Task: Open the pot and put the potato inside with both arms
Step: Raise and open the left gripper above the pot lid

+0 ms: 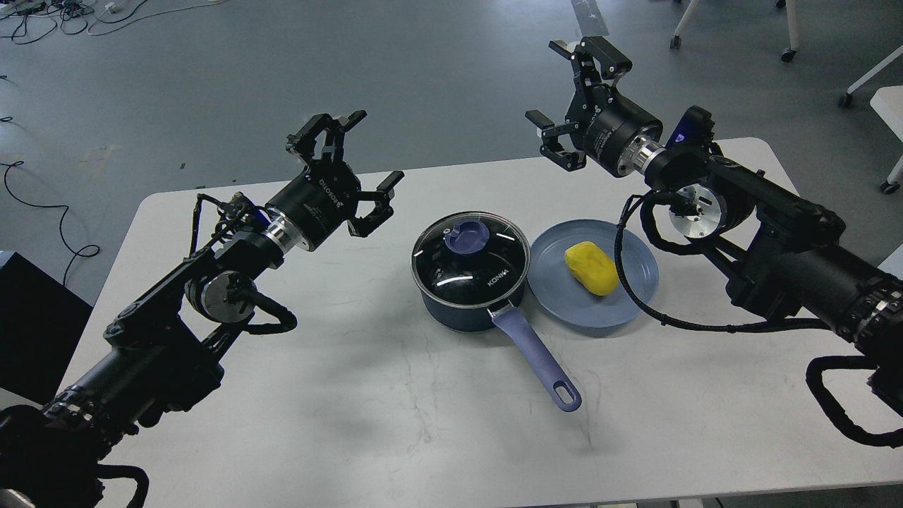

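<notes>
The dark navy pot (465, 296) stands at the table's middle with its glass lid (470, 255) on, a lavender knob (468, 235) on top. Its long lavender handle (536, 356) points toward the front right. Just right of it the yellow potato (592, 267) lies on a flat blue plate (557, 282). My left gripper (353, 166) hovers open, up and to the left of the pot, holding nothing. My right gripper (575, 92) is raised behind the plate, open and empty.
The white table (395, 423) has rounded corners; its far edge runs behind the grippers. Grey floor lies beyond, with cables (42, 212) at the left and chair legs on castors (789, 53) at the top right. A dark box (28, 324) sits by the table's left edge.
</notes>
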`<state>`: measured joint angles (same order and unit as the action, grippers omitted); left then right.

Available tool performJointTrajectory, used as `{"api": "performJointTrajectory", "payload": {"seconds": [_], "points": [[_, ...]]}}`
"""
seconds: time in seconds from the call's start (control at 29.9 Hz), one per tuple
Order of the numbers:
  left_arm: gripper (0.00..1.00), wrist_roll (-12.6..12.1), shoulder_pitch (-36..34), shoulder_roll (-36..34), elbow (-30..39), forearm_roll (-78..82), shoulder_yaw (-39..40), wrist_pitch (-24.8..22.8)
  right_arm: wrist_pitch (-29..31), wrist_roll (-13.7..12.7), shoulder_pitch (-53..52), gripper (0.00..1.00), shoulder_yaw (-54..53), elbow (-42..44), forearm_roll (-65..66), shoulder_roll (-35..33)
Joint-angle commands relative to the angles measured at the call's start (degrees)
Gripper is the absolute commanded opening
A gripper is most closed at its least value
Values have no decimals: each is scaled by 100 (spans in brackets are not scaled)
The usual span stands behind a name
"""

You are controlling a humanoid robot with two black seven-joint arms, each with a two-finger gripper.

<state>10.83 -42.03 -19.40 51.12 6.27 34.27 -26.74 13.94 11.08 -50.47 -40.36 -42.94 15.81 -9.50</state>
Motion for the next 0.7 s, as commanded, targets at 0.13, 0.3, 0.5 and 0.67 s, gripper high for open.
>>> {"api": "performJointTrajectory", "payload": {"seconds": [0.13,0.3,0.5,0.67], "points": [[99,16,177,-37,-59,138,-34,125,-14,-1,-77,100,72,5,1,1],[99,139,239,-125,-41,41,45,72,-58,8,-130,100,72,13,1,150],[99,139,239,-108,-59,41,36,107,-137,8,-191,100,98,13,10,229],[99,139,230,-90,-41,32,89,73,-146,-1,-217,100,248,13,10,256]]}}
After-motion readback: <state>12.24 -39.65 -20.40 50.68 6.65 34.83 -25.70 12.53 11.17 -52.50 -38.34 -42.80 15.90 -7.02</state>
